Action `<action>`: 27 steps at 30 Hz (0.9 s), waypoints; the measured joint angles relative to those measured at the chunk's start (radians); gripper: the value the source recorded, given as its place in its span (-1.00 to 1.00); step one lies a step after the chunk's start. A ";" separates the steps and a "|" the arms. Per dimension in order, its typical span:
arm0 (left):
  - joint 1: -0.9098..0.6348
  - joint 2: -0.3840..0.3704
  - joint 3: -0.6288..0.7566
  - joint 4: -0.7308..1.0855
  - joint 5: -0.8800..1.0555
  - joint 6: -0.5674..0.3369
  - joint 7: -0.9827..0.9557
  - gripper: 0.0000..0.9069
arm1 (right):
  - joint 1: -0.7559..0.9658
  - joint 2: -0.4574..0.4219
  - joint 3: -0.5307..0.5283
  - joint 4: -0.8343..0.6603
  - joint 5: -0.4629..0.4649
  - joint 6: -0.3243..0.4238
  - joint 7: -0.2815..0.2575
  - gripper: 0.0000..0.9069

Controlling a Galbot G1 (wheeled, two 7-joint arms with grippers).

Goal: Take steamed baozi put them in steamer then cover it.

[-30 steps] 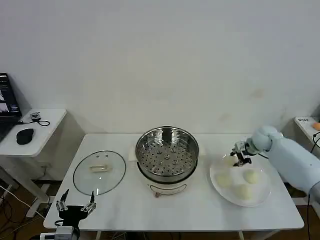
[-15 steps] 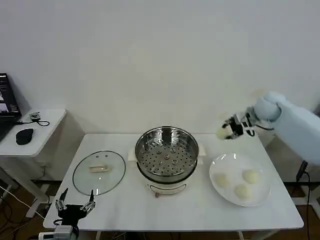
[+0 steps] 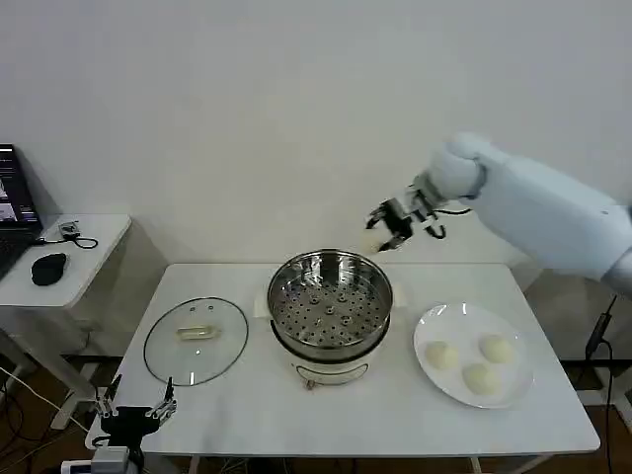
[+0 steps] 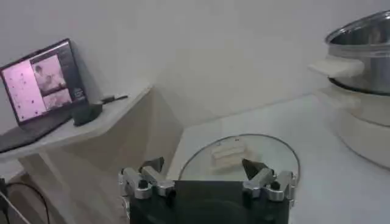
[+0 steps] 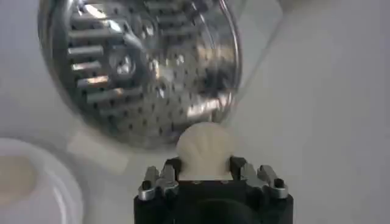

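Right gripper (image 3: 393,225) clenched on one baozi (image 5: 205,145), raised above far rim of steamer (image 3: 330,296). Steamer tray lies below and toward robot from gripper (release point, judged). Three baozi remain on plate (image 3: 444,378), right of steamer. Left gripper (image 3: 130,410) parked near-left of steamer, fingers spread, empty.

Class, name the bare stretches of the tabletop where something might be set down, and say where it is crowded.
Bare: the front strip of the white table before the steel steamer pot, and between the pot and the clear glass lid. Crowded: the white plate holding three cream buns.
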 measured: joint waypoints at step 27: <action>-0.018 -0.005 -0.028 0.020 -0.020 0.003 -0.001 1.00 | -0.099 0.253 -0.079 -0.231 -0.249 0.345 0.098 0.29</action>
